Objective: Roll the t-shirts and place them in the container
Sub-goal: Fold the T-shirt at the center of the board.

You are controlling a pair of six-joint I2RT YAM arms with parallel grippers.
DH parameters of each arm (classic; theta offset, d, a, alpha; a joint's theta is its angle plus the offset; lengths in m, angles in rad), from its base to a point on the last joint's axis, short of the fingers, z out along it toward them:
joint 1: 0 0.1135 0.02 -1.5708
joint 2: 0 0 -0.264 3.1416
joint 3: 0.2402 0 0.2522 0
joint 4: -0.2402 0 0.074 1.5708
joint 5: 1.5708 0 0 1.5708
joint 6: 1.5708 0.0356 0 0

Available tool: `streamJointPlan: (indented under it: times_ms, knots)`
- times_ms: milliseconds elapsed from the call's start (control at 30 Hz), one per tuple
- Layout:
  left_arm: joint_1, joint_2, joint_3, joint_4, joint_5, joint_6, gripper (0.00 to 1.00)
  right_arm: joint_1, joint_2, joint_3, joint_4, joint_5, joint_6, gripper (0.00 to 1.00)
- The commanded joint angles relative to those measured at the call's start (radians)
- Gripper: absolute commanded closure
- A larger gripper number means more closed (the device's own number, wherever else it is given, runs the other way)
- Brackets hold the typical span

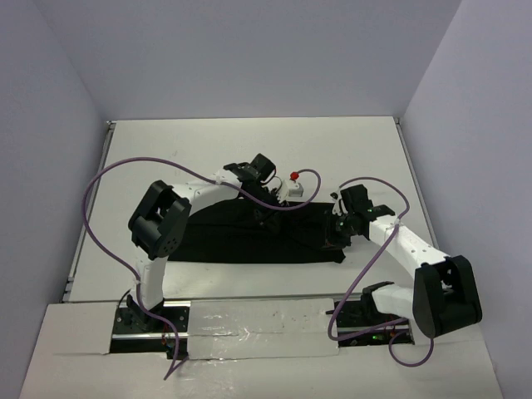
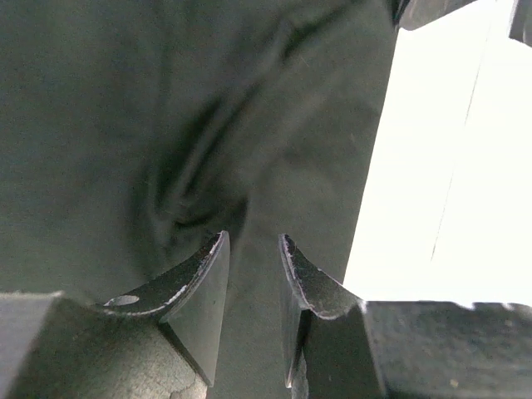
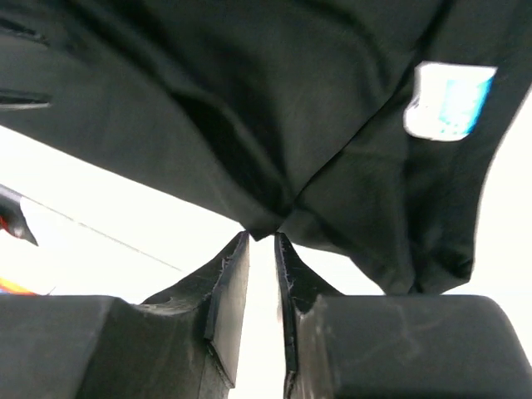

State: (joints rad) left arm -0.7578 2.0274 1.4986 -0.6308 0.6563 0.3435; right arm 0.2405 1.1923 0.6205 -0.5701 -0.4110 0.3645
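Top external view has the black t-shirt [image 1: 224,241] banded from 9 to 3 o'clock mid-table [image 1: 249,150]; the left gripper [image 2: 253,239] and right gripper [image 3: 261,237] jaws stand parted, empty, and should probably pinch the 3 o'clock end evenly, then roll tightly.

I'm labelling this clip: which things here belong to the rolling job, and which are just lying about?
Job: plain black fabric t-shirt; left gripper; right gripper.
Lying about: purple looping cables; crinkled white taped sheet.
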Motion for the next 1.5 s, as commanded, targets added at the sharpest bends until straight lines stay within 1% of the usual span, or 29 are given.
streamJointPlan:
  times_ms: [0, 100, 133, 200, 267, 300, 333, 367, 400, 433, 467, 500, 533, 600, 633, 733, 767, 867, 967, 1100, 1300, 1467]
  knots:
    - [-0.008, -0.055, -0.021, -0.073, 0.074, 0.110, 0.62, 0.023, 0.010, 0.059, -0.075, -0.057, -0.036, 0.74]
    - [-0.008, -0.061, -0.005, -0.122, 0.074, 0.181, 0.61, 0.029, 0.010, 0.102, -0.175, -0.069, -0.079, 0.64]
    - [-0.003, -0.064, 0.000, -0.151, 0.077, 0.216, 0.61, 0.031, 0.009, 0.117, -0.227, -0.071, -0.087, 0.58]
    - [0.006, -0.068, 0.006, -0.173, 0.074, 0.253, 0.60, 0.033, -0.006, 0.130, -0.285, -0.084, -0.108, 0.53]
    - [0.017, -0.076, 0.008, -0.178, 0.065, 0.258, 0.60, 0.036, -0.034, 0.168, -0.303, -0.100, -0.114, 0.53]
    - [0.023, -0.082, 0.008, -0.179, 0.069, 0.258, 0.61, 0.036, -0.075, 0.191, -0.288, -0.083, -0.102, 0.53]
    - [0.043, -0.088, 0.006, -0.181, 0.081, 0.253, 0.60, 0.034, -0.094, 0.240, -0.266, -0.056, -0.092, 0.55]
    - [0.055, -0.104, 0.003, -0.161, 0.097, 0.238, 0.60, 0.036, -0.106, 0.258, -0.232, 0.005, -0.075, 0.58]
    - [0.067, -0.111, 0.002, -0.141, 0.120, 0.214, 0.60, 0.036, -0.112, 0.269, -0.193, 0.030, -0.040, 0.63]
    - [0.089, -0.121, -0.001, -0.118, 0.117, 0.157, 0.60, 0.036, -0.105, 0.269, -0.095, 0.050, -0.023, 0.77]
    - [0.094, -0.140, -0.012, -0.089, 0.099, 0.128, 0.60, 0.036, -0.090, 0.262, -0.044, 0.063, -0.006, 0.84]
    - [0.098, -0.150, -0.018, -0.025, 0.063, 0.094, 0.60, 0.036, -0.070, 0.254, -0.002, 0.087, 0.010, 0.88]
    - [0.104, -0.157, -0.030, 0.003, -0.019, 0.036, 0.60, 0.036, -0.012, 0.252, 0.054, 0.103, 0.016, 0.94]
    - [0.124, -0.173, -0.038, 0.054, -0.079, -0.010, 0.60, 0.036, 0.056, 0.255, 0.122, 0.123, 0.021, 0.97]
    - [0.132, -0.177, -0.047, 0.069, -0.146, -0.070, 0.60, 0.037, 0.113, 0.249, 0.142, 0.121, 0.025, 0.98]
    - [0.179, -0.187, -0.058, 0.092, -0.246, -0.156, 0.60, 0.055, 0.208, 0.239, 0.203, 0.113, 0.028, 0.99]
    - [0.195, -0.185, -0.064, 0.095, -0.312, -0.169, 0.60, 0.065, 0.228, 0.240, 0.210, 0.118, 0.025, 1.00]
    - [0.259, -0.182, -0.104, 0.121, -0.400, -0.208, 0.60, 0.088, 0.286, 0.217, 0.251, 0.143, 0.037, 1.00]
    - [0.285, -0.187, -0.147, 0.141, -0.415, -0.210, 0.60, 0.100, 0.311, 0.196, 0.282, 0.132, 0.059, 1.00]
    - [0.310, -0.196, -0.185, 0.146, -0.419, -0.196, 0.60, 0.157, 0.288, 0.148, 0.289, 0.130, 0.086, 1.00]
    - [0.345, -0.188, -0.187, 0.140, -0.435, -0.199, 0.60, 0.246, 0.241, 0.052, 0.311, 0.135, 0.162, 1.00]
    - [0.359, -0.194, -0.183, 0.137, -0.446, -0.176, 0.60, 0.307, 0.181, 0.025, 0.280, 0.198, 0.197, 1.00]
